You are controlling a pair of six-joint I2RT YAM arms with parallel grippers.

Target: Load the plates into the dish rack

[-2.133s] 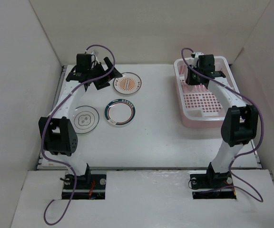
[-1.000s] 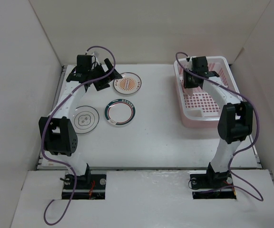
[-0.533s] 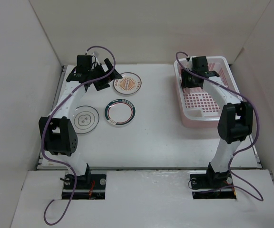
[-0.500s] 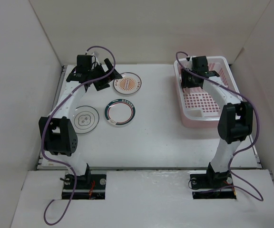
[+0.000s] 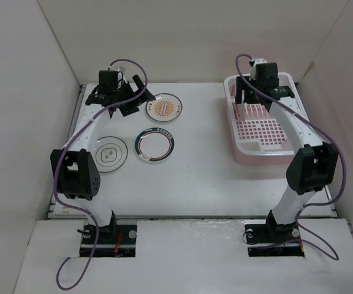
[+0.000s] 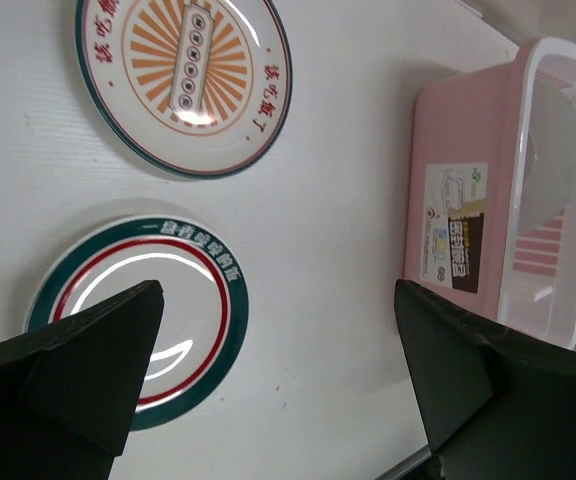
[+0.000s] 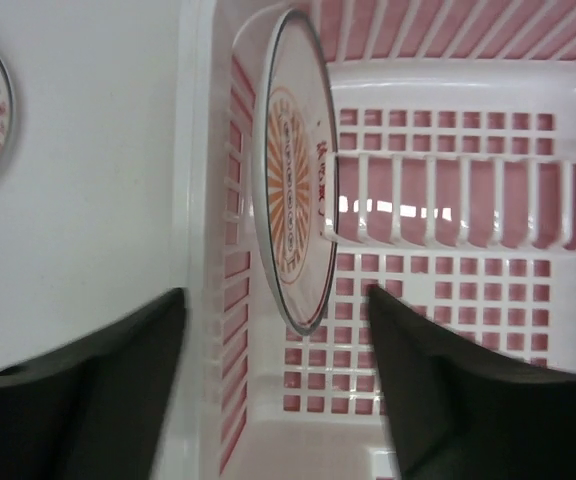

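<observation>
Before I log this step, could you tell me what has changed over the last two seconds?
The right gripper shifted towards the far end of the dish rack; it is open, and the sunburst plate stands on edge inside. The left gripper stayed put, open, and the other sunburst plate, the green-rimmed plate and the thin-ringed plate have not moved.

The rack (image 5: pixel 257 158) is pink with a white rim. The far plate (image 5: pixel 165 108) and the racked plate (image 7: pixel 296 220) are white with orange sunbursts. The middle plate (image 5: pixel 154 145) has a green band and red ring; the near plate (image 5: pixel 110 154), a thin dark ring.
</observation>
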